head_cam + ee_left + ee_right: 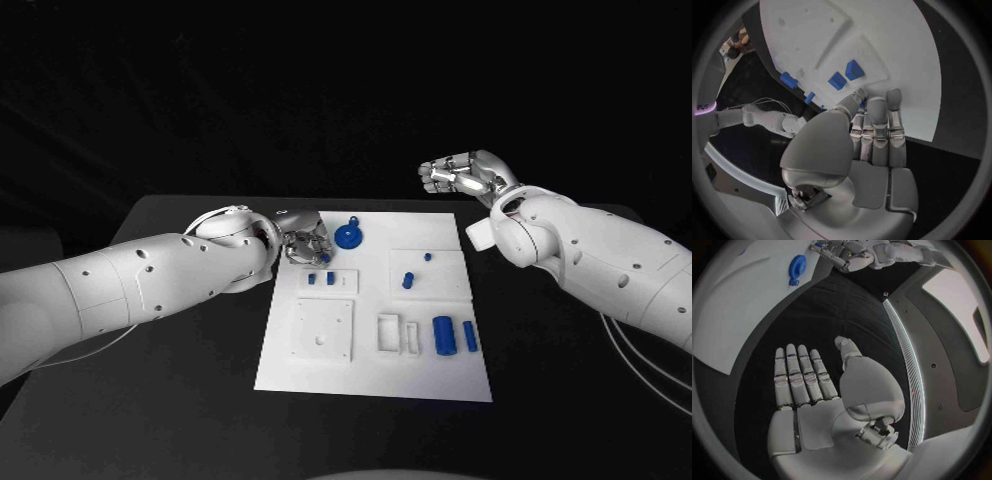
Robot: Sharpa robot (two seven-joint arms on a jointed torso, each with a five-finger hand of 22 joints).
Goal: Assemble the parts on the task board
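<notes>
task board (372, 375): white plate lying flat in the middle of the black table (173, 380), long side running away from the robot.
left hand (300, 245): low over the board's far left corner, fingers pointing down at the surface. in the left wrist view the fingers (874, 125) lie straight and side by side, tips at the board; whether they pinch anything, cannot tell.
right hand (462, 176): raised above the table beyond the board's far right corner, well apart from every part. in the right wrist view the hand (826, 390) is flat, fingers straight and slightly apart, holding nothing.
round blue part (349, 237): on the board's far edge, just beside the left hand.
two small blue blocks (323, 278): side by side, near the left hand.
two blue cylinders (456, 336): lying flat in the near right area, next to each other.
small blue pieces (410, 278): on the raised panel at right of centre.
</notes>
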